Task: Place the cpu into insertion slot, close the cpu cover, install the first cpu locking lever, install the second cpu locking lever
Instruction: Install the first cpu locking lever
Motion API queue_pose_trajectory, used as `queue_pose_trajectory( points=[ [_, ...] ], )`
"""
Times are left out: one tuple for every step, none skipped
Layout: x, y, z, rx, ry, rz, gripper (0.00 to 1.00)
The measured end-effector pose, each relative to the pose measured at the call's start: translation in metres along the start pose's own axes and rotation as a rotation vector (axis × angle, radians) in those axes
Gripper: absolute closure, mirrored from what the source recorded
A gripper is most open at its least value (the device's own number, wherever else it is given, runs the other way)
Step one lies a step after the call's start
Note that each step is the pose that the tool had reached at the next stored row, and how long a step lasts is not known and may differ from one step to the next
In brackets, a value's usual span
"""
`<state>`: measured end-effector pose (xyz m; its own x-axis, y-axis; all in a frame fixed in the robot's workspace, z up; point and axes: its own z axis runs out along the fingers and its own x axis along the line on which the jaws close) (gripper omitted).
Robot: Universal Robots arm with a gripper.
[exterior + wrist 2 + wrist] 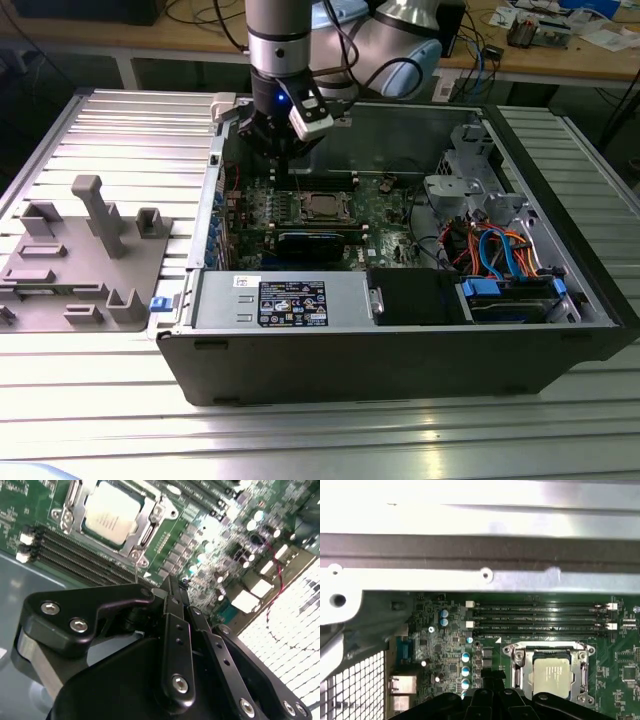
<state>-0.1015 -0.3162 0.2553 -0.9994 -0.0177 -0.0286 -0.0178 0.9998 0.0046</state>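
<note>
Gripper [170, 587]: fingers closed together, holding nothing | cpu [111, 512]: seated in socket, cover [147, 527] lying flat around it | relation: you'll find the cpu near the fingertips, toward the exterior view's right, not touching.

A tiny grey square in the exterior view is the cpu [322, 207], set inside an open computer case [400, 370]. Its locking levers are too small to make out. The grey power supply box [285, 300] hides the near strip of the motherboard [385, 215]. The arm [278, 40] is cut off by the picture's upper edge. In the first wrist view, the black gripper [492, 682] covers one side of the cpu and of the cpu cover [517, 662]. In the second wrist view, the cpu cover runs past the picture's edge. The cpu's print is blurred, and glare washes out the vent grille [290, 630].
</note>
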Motion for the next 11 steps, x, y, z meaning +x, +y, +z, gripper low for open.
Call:
queue_pose_trajectory(
  points=[
    [0.0, 0.0017, -0.0005, 0.0003, -0.0002, 0.0, 0.89],
    [0.0, 0.0033, -0.0009, 0.0005, -0.0005, 0.0, 0.89],
    [0.0, 0.0049, -0.0016, 0.0008, -0.001, 0.0, 0.89],
    [0.0, 0.0063, -0.0023, 0.0011, -0.0014, 0.0, 0.89],
    [-0.0001, 0.0073, -0.0029, 0.0013, -0.0018, -0.001, 0.89],
    [-0.0001, 0.0086, -0.0032, 0.0014, -0.0021, -0.001, 0.89],
    [-0.0002, 0.0089, -0.0033, 0.0016, -0.0021, -0.001, 0.89],
    [-0.0006, 0.009, -0.0032, 0.0015, -0.0021, -0.001, 0.89],
    [-0.0013, 0.0091, -0.0031, 0.0014, -0.0022, -0.001, 0.89],
    [-0.0022, 0.0092, -0.0032, 0.0015, -0.0022, -0.001, 0.89],
    [-0.003, 0.0094, -0.0031, 0.0016, -0.0022, -0.001, 0.89]
  ],
)
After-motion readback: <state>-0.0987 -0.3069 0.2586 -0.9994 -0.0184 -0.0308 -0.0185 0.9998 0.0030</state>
